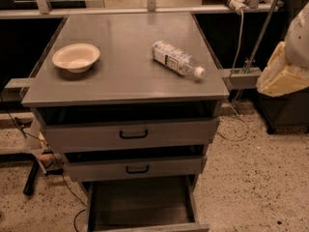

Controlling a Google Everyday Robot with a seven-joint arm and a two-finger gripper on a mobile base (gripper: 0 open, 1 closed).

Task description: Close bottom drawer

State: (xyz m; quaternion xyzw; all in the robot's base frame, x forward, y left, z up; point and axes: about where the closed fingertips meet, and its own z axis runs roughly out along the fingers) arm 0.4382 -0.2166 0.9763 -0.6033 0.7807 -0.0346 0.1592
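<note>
The bottom drawer (140, 204) of the grey cabinet is pulled far out, showing its dark boxy interior. Its front panel (149, 227) lies along the lower edge of the view, and its handle is out of view. My gripper (284, 75), a cream-coloured part under the white arm (300, 35), hangs at the far right. It is higher than the cabinet top and well away from the drawer, touching nothing.
The top drawer (133, 133) and the middle drawer (136, 168) each stand slightly out. A white bowl (76, 57) and a lying plastic bottle (176, 59) rest on the cabinet top (120, 81). Cables trail on the speckled floor (256, 178) at left and right.
</note>
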